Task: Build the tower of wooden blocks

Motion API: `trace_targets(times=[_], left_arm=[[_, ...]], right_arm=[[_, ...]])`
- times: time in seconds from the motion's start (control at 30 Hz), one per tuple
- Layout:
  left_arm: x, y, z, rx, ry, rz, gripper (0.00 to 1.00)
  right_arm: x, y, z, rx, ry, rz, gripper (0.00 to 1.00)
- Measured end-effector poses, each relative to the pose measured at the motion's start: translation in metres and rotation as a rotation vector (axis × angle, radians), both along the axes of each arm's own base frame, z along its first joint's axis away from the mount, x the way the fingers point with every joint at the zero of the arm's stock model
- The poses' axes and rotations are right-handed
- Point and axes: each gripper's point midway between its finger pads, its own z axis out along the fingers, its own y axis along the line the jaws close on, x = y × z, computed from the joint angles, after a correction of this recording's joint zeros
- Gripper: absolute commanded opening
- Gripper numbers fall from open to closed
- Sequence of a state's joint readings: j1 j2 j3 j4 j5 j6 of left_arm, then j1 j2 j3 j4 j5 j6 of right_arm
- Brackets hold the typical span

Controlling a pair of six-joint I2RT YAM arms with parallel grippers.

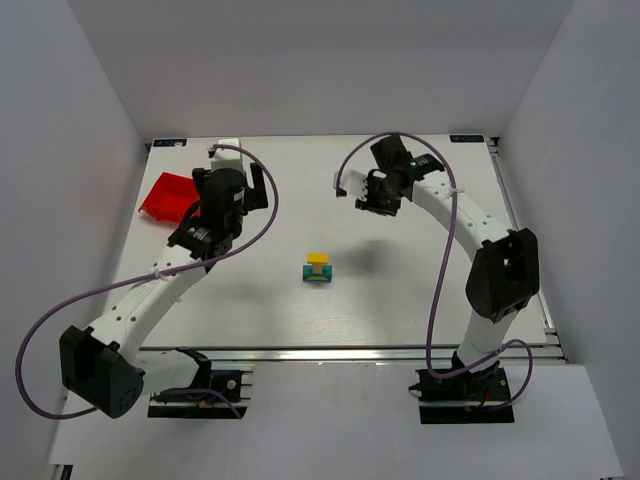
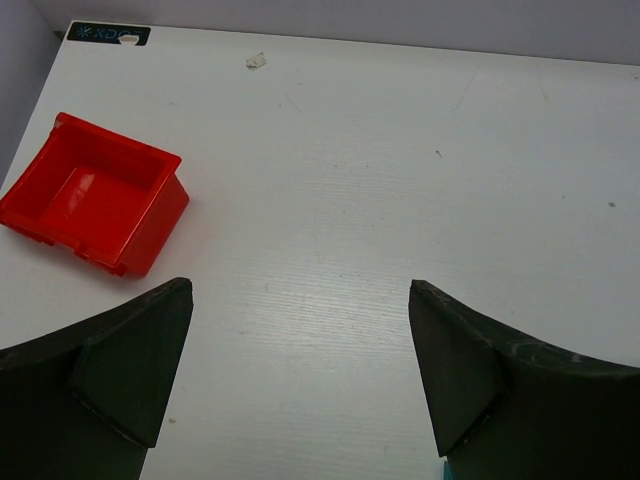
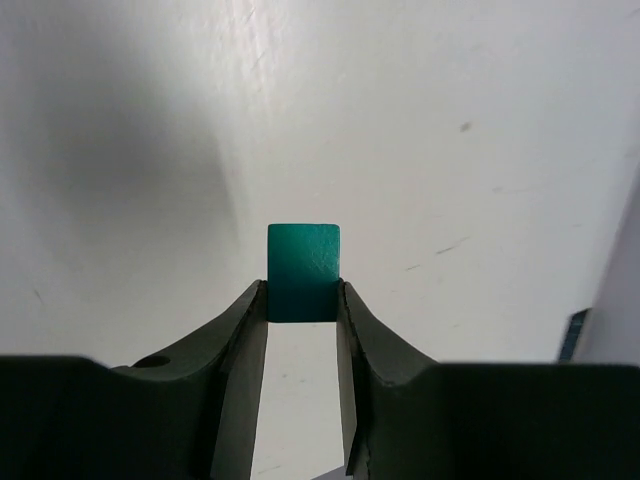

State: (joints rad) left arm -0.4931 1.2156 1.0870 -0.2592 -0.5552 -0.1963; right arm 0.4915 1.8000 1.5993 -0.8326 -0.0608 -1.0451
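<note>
The wood block tower [image 1: 318, 268] stands mid-table as a small stack with a teal base and a yellow block on top. My right gripper [image 3: 302, 291] is shut on a teal block [image 3: 303, 256], which it holds above the bare table top; in the top view the right gripper [image 1: 372, 196] hangs to the right of the tower and farther back. To the tower's left is my left gripper [image 1: 245, 185], and in its own wrist view the left gripper [image 2: 300, 300] stands wide open over bare table with nothing between its fingers.
A red plastic bin [image 2: 95, 195] [image 1: 168, 196] lies tilted near the table's far left corner, just left of the left gripper. A small white scrap [image 2: 256, 61] lies near the far edge. Purple cables loop off both arms.
</note>
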Motion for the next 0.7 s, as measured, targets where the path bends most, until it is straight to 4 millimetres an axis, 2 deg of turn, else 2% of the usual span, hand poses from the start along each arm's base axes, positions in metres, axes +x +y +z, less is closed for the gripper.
trace_targets(times=[0.1, 0.17, 0.3, 0.47, 0.7], left_arm=[[-0.010, 0.005, 0.003, -0.023, -0.017, 0.002, 0.98], [-0.017, 0.008, 0.005, -0.039, -0.030, 0.006, 0.98], [-0.026, 0.013, 0.006, -0.061, -0.050, 0.011, 0.98], [-0.025, 0.016, 0.006, -0.067, -0.053, 0.030, 0.98], [-0.017, 0.024, -0.024, -0.033, 0.014, 0.103, 0.98]], right_arm=[[0.007, 0.026, 0.034, 0.062, -0.065, 0.025, 0.00], [0.000, 0.043, 0.043, 0.075, -0.069, 0.053, 0.00], [-0.020, 0.079, 0.042, 0.068, -0.029, 0.120, 0.01], [-0.056, 0.115, 0.034, 0.032, 0.014, 0.200, 0.01], [-0.084, 0.137, 0.027, -0.039, -0.001, 0.212, 0.00]])
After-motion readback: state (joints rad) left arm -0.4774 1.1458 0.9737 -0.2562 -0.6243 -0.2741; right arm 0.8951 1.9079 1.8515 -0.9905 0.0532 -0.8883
